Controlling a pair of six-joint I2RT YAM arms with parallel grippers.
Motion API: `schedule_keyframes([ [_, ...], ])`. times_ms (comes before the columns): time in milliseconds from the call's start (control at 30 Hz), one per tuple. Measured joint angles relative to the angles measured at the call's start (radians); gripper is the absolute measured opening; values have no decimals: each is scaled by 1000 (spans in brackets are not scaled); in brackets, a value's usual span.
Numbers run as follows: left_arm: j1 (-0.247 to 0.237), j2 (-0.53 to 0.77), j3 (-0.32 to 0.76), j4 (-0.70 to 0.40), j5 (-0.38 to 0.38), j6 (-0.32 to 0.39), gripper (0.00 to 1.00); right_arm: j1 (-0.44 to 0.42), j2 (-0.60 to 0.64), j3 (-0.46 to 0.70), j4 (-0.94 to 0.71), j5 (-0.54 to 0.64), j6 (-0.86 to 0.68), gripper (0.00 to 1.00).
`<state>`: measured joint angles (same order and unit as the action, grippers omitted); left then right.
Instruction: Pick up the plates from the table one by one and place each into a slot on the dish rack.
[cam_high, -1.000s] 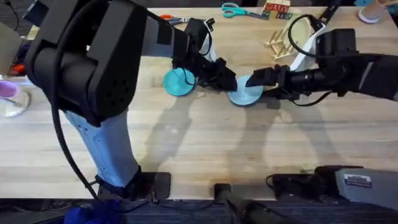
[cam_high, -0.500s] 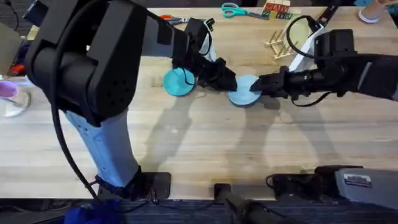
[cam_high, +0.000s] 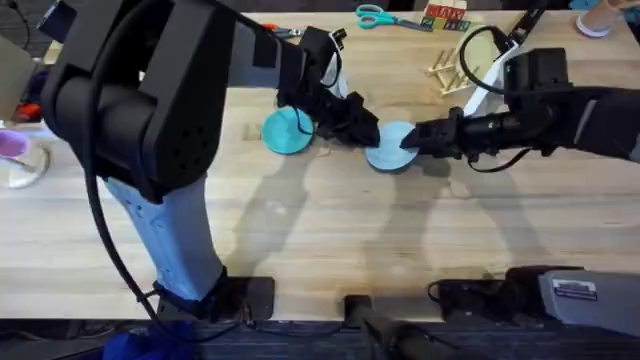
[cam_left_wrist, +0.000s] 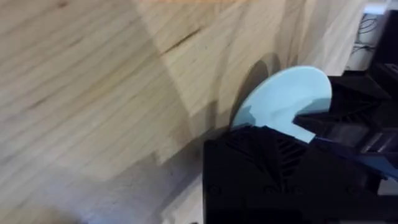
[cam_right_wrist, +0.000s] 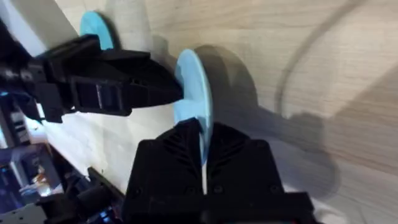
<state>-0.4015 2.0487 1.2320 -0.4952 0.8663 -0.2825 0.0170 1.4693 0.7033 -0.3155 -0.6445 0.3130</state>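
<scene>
Pale blue plate (cam_high: 390, 148): near the middle of the tabletop (cam_high: 330, 250), between the two hands; the right wrist view shows it from a low angle, its rim caught from both sides.
Right hand (cam_high: 415, 138): reaches in from the right, its fingers clenched on the right edge of the pale blue plate; in the right wrist view (cam_right_wrist: 202, 146) the plate's rim runs straight into the slot between the two black fingers.
Left hand (cam_high: 368, 130): comes in from the left and touches the pale blue plate's left edge. In the right wrist view (cam_right_wrist: 171, 93) its tips come to a point against the plate; I cannot tell whether they pinch the rim or merely press on it. In the left wrist view the plate (cam_left_wrist: 286, 102) shows just beyond the black finger block.
Teal plate (cam_high: 287, 131): lies flat on the tabletop, just left of the left hand and partly under that arm.
Dish rack (cam_high: 450, 68): stands at the far right of the tabletop, beyond the right arm, well apart from both plates.
Scissors (cam_high: 385, 17): at the far edge, left of the rack.
</scene>
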Motion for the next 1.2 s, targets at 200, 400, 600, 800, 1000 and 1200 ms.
schedule_keyframes([
  [200, -15, -21, 58, -122, -109, 59, 40, 4, 6, 0, -2, -16, 0, 29],
  [400, -8, -138, 87, -235, -275, 105, 40, 6, 6, 0, -3, -23, -1, 30],
  [600, -5, -341, 106, -348, -391, 148, 40, 6, -34, 0, -8, -15, -12, 29],
  [800, -5, -543, 107, -536, -624, 173, 40, 6, -182, 0, -16, 17, -51, 29],
  [1000, -5, -629, 107, -658, -760, 178, 40, 6, -305, 1, -36, 21, -97, 29],
  [1200, -5, -671, 107, -716, -816, 179, 42, 6, -366, 97, -175, 46, -202, 29],
])
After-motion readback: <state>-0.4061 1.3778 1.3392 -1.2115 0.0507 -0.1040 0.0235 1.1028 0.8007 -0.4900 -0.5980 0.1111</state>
